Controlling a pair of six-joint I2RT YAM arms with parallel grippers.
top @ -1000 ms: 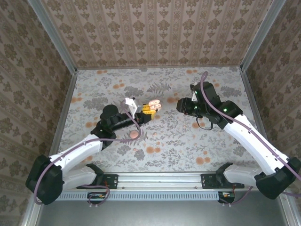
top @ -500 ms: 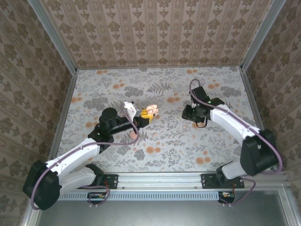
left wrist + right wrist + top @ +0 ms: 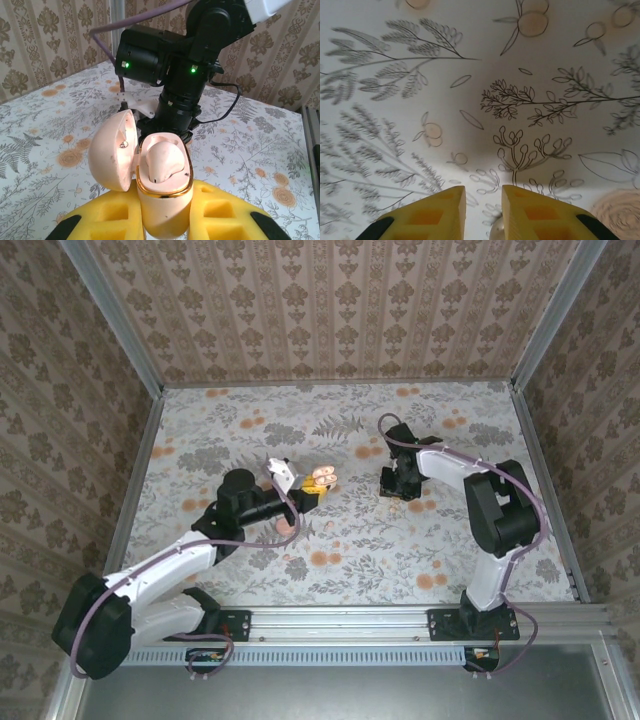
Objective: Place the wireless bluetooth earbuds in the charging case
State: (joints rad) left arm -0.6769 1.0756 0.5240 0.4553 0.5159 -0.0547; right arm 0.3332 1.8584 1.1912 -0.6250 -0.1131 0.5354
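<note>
Close up, earbud [image 3: 162, 161] inside open case [image 3: 165, 202].

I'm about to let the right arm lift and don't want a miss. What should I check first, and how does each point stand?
1. The charging case is clamped upright in the left gripper: ok.
2. The lid is swung open: ok.
3. A free socket in the case: cannot tell; one cream rounded piece sits inside.
4. The right gripper is low over the table: ok.
5. The small pale piece between its fingers is an earbud: cannot tell.
6. Firm grip on it: cannot tell.
</note>
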